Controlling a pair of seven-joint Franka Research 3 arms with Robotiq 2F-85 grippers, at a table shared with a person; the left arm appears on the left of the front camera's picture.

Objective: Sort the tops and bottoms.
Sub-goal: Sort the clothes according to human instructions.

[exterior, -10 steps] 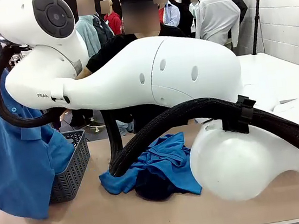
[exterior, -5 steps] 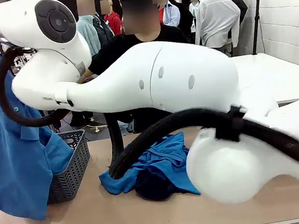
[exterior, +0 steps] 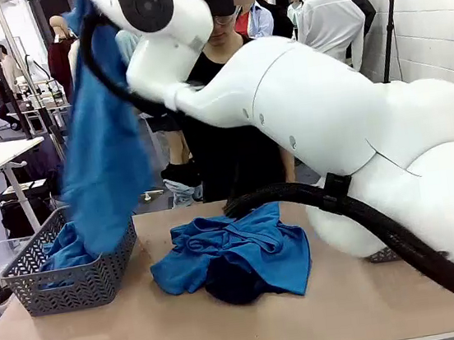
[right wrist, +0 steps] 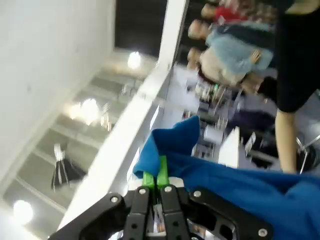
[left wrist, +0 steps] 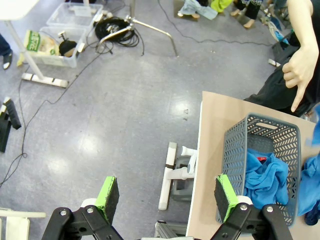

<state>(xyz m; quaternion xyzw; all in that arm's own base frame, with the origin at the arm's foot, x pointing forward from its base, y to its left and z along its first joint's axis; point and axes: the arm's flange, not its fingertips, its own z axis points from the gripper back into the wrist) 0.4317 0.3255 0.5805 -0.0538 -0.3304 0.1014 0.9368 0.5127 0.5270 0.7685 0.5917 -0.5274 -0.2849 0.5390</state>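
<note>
Beyond the light brown worktop (exterior: 148, 337) we see a person (exterior: 227, 137) in a black t-shirt, standing behind the grey basket (exterior: 75, 284) and somewhat to its right. The right arm is stretched across the middle and holds one blue top (exterior: 106, 160) high above the basket; the cloth hangs down to the basket's rim. From the right wrist view, the right gripper (right wrist: 155, 167) has its green pads pressed together on a fold of this top. Inside the basket lies a second blue top (exterior: 64, 248). Just right of the basket, apart from it, a heap of blue tops (exterior: 245, 246) lies on the worktop, with the dark bottoms (exterior: 229, 287) under its front edge. The left gripper (left wrist: 166, 195) is spread wide with nothing between its pads, above the floor beside the basket. The person's hand (left wrist: 300, 65) points downward near the basket.
</note>
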